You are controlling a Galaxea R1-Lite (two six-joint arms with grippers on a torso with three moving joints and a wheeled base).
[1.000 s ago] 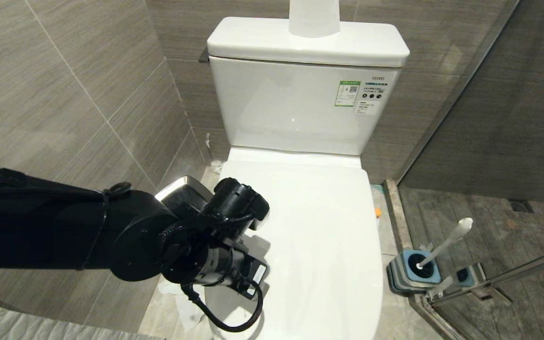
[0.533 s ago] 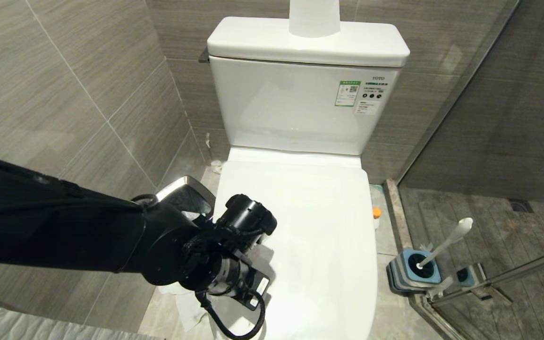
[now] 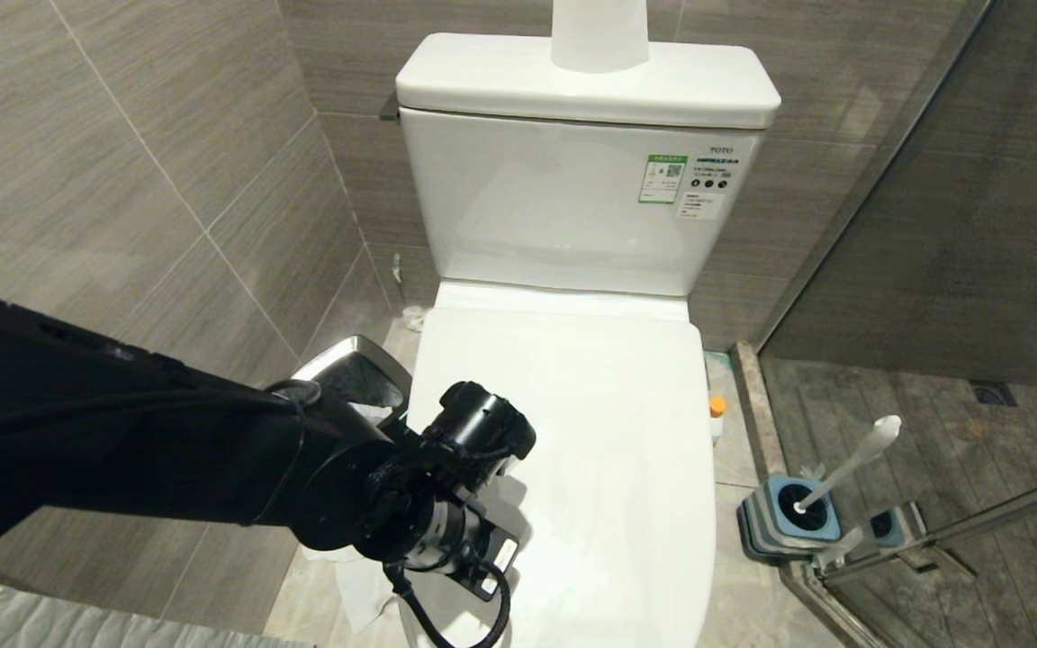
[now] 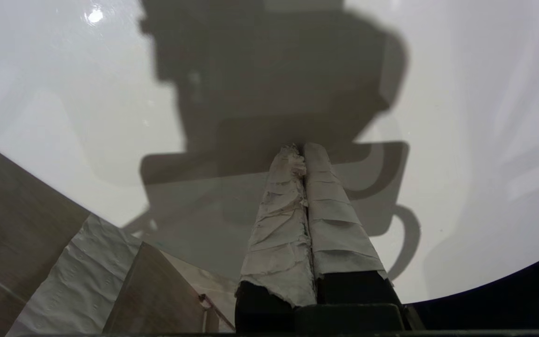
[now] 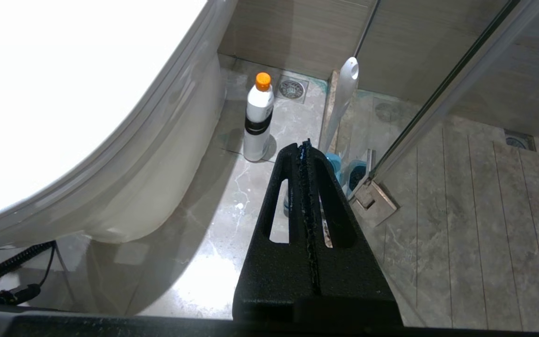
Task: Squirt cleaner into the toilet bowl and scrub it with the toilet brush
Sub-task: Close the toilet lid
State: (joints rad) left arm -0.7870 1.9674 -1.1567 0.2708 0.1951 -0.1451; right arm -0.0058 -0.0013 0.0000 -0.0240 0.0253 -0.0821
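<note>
One white cleaner (image 5: pixel 258 119), orange-capped, stands upright beside the toilet (image 5: pixel 63 117).

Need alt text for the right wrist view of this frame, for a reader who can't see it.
The black right pincer, shut and empty, hangs above the marble-look floor beside the closed white toilet. Beyond it stand a small white cleaner bottle with an orange cap and the white-handled toilet brush in its blue holder, next to a glass shower door.
</note>
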